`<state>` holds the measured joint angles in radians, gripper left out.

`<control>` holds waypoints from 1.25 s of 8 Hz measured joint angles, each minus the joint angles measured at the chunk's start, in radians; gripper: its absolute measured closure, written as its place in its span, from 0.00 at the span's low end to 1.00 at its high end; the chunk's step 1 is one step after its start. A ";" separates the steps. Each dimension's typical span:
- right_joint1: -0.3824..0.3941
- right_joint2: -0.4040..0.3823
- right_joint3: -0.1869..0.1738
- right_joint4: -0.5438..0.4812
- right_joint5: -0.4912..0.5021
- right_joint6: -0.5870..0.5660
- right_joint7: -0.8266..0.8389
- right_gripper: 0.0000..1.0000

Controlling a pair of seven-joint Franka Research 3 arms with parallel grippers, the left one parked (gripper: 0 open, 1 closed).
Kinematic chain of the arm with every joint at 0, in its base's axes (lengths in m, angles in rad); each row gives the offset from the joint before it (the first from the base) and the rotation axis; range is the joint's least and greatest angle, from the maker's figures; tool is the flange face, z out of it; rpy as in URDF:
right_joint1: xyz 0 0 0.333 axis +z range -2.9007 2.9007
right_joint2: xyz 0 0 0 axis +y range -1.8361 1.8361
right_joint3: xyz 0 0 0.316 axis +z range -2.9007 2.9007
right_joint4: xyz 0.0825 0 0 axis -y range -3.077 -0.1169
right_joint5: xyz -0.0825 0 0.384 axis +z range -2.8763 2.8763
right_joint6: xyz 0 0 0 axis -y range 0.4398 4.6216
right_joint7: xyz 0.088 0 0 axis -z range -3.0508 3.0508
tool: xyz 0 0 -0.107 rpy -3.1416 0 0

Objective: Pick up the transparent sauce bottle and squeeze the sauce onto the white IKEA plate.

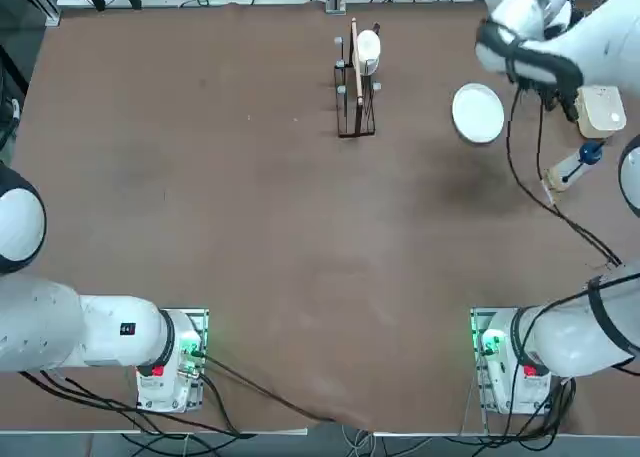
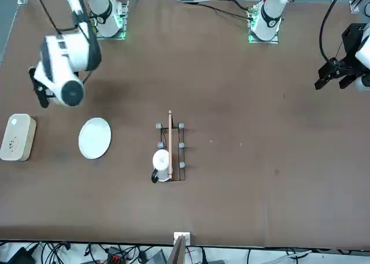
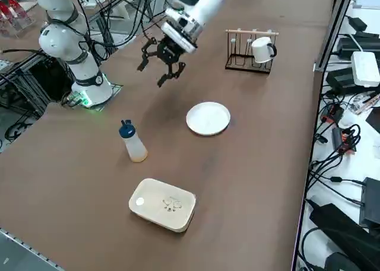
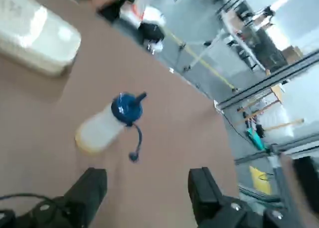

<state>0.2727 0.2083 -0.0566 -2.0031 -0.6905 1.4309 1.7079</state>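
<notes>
- The transparent sauce bottle (image 3: 134, 145) stands upright on the tabletop (image 3: 77, 182), its blue cap (image 3: 126, 128) uppermost and pale tan contents showing low in the clear body. It is apart from both the white IKEA plate (image 3: 208, 118) and the cream container (image 3: 163, 204).
- The right gripper (image 4: 147, 190) is raised above the tabletop, its two fingers spread wide with nothing between them. The bottle shows ahead of them in the wrist view, untouched.
- Done so far: nothing of the task proper, as far as the pictures show. The bottle is not in a grip, and no sauce can be made out on the plate, whose surface looks plain white.
- In hand, by the look of it: the approach to the bottle, with the fingers ready to receive its body.
- Left to do: bring the fingers down around the bottle, close on it, lift it, carry it over the plate, tip the nozzle downward and squeeze.
- The cap's small stopper hangs aside on its strap, so the nozzle appears uncovered; opening it is probably no part of what remains.
- Overall, the task seems to be at its very start, with picking up and squeezing both outstanding.
</notes>
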 joint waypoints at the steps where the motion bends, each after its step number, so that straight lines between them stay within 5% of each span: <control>1: -0.001 0.016 -0.004 -0.047 -0.069 0.033 0.129 0.00; 5: -0.061 0.242 -0.018 -0.078 -0.290 0.088 0.599 0.00; 10: -0.138 0.443 -0.022 0.063 -0.335 0.075 0.864 0.00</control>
<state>0.1348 0.6515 -0.0790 -1.9401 -1.0250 1.5064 2.5721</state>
